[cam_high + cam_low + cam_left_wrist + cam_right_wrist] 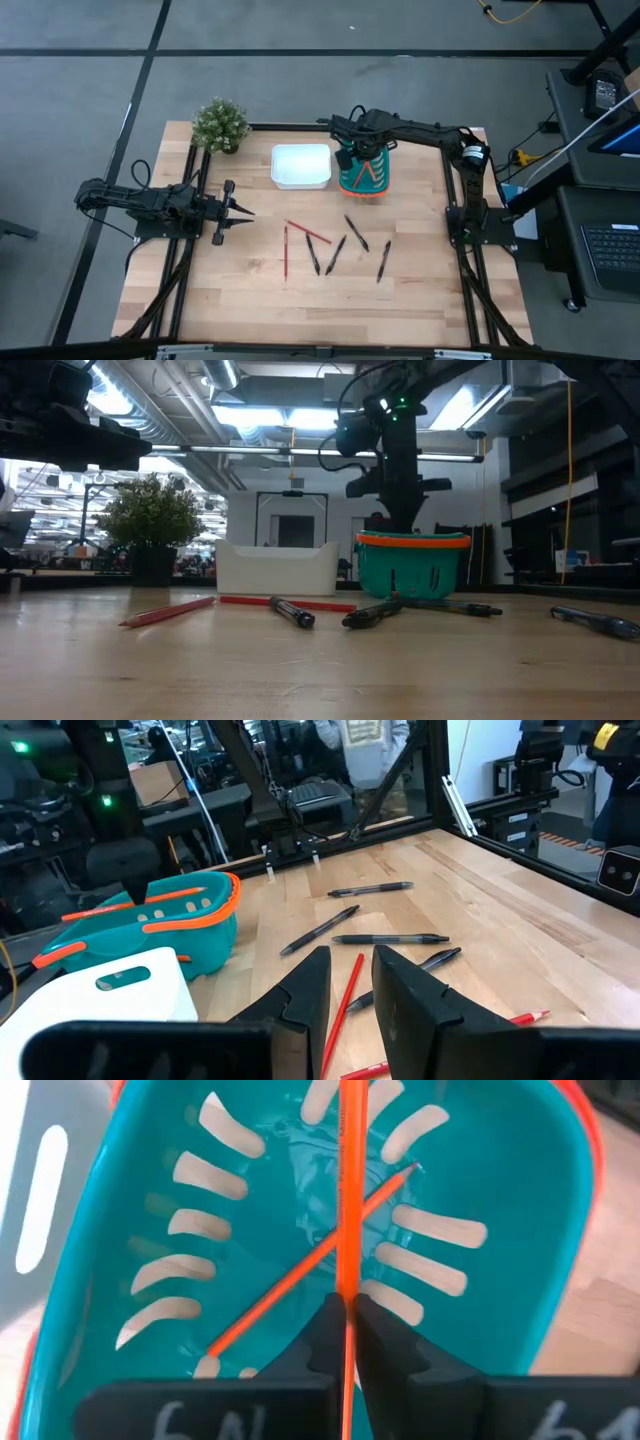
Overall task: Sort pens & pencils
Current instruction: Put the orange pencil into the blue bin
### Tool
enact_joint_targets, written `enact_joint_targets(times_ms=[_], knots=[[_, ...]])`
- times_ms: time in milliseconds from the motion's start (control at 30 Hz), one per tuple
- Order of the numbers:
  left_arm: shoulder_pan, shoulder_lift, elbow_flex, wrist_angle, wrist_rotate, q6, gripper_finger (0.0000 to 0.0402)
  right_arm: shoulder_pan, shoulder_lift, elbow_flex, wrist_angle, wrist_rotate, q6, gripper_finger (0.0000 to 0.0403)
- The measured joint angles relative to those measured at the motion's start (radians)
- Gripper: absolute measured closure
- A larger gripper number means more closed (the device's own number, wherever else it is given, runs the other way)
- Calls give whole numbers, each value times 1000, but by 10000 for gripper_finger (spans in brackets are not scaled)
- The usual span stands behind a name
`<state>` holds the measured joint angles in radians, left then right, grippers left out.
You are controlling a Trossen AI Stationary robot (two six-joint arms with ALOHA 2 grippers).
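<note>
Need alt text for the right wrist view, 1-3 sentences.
The right gripper is shut on an orange pencil, holding it over the inside of a teal basket with slotted walls and an orange rim. A second orange pencil already lies slanted across the basket's floor. Pale wooden table shows beside the basket.

- High view: camera mounted overhead, facing straight down; it takes in the whole bench [250,300], both arms and the surrounding floor.
- Low view: camera at bench-top height, facing level across the surface into the room; the teal basket [412,563] and white tray [276,569] stand mid-distance.
- Left wrist view: looks forward past the left claw [352,982], obliquely across the bench towards the far frame; it shares the basket, the tray and the pens [390,939] with the high and low views.
- Right wrist view: very near, looking straight down into the basket past the right claw [348,1330]; it shares the basket, the tray's edge and some of the table with the other views.
</note>
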<state>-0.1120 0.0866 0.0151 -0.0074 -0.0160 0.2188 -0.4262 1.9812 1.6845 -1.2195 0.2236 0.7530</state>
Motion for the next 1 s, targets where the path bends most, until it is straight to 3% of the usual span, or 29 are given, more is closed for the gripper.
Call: enact_joint_targets(times_ms=[567,1000], knots=[[0,0,0,0,1,0,330,-23,0,-141,148,-41,-23,379],[0,0,0,0,1,0,330,-23,0,-152,195,-82,-48,371]])
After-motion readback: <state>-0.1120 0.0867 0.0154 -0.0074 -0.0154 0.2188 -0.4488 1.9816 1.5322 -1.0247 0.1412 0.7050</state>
